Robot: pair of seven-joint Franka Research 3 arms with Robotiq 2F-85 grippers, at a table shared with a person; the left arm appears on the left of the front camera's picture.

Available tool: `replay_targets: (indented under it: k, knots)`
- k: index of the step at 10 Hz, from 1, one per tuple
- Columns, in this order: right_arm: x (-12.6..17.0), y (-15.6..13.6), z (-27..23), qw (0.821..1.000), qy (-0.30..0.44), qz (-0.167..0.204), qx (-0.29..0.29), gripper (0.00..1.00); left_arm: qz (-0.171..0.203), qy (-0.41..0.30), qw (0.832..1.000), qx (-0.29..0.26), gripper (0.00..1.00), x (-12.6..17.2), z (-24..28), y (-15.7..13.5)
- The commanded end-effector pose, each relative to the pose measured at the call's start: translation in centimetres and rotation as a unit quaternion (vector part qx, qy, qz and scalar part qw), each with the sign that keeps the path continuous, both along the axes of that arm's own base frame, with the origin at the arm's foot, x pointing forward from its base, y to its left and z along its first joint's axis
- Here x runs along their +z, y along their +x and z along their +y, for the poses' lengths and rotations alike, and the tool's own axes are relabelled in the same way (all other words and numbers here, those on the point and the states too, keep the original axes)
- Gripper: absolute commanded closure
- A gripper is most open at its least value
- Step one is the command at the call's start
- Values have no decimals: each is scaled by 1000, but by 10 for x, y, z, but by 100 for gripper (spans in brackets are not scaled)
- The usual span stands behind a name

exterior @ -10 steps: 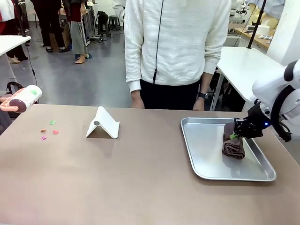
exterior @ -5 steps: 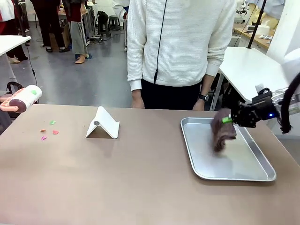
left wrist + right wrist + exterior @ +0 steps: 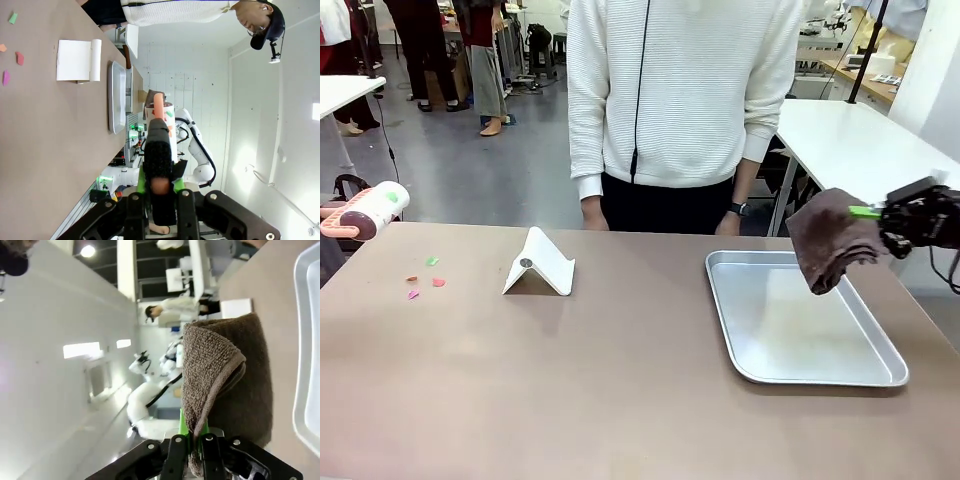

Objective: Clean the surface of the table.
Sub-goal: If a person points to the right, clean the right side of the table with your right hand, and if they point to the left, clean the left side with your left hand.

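The brown-taupe table (image 3: 620,380) carries a few small coloured scraps (image 3: 425,280) near its far left. My right gripper (image 3: 882,214) is shut on a folded brown towel (image 3: 828,245), which hangs in the air above the far right corner of the silver tray (image 3: 800,330). In the right wrist view the towel (image 3: 225,385) droops from between the green pads of that gripper (image 3: 192,446). My left gripper (image 3: 159,186) is shut on a dark tool with a pink handle and white tip (image 3: 159,150). That tool (image 3: 365,212) pokes in at the table's left edge.
A white folded stand (image 3: 540,265) sits left of centre at the far side. A person in a white sweater stands at the far edge with a hand (image 3: 592,212) by the table. A white-topped table (image 3: 860,140) stands behind on the right.
My right gripper has lifted the towel out of the tray, up and to the right. The person has shifted a little to the left. The tool on the left has not moved.
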State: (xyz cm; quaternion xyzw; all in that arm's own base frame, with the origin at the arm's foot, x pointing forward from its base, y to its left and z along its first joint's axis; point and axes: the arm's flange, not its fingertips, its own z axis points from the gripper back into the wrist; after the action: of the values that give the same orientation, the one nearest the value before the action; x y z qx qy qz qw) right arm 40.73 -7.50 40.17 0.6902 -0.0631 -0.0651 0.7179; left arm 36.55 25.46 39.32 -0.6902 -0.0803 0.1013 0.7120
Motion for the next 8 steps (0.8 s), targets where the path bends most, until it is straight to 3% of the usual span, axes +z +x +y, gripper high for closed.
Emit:
replay_targets:
  k: [1, 2, 3, 8]
  knots:
    - [8, -12, -22, 999, -31, -8, -15, 93, -3, -1, 1000, 0, 100, 3, 0, -2]
    - [7, -17, -25, 996, -70, -33, -52, 93, -3, -1, 1000, 0, 100, 3, 0, -2]
    - [1, -7, -14, 1000, -2, 0, -4, 93, -3, -1, 1000, 0, 100, 3, 0, -2]
    - [1, -7, -14, 1000, -2, 0, -4, 93, -3, -1, 1000, 0, 100, 3, 0, -2]
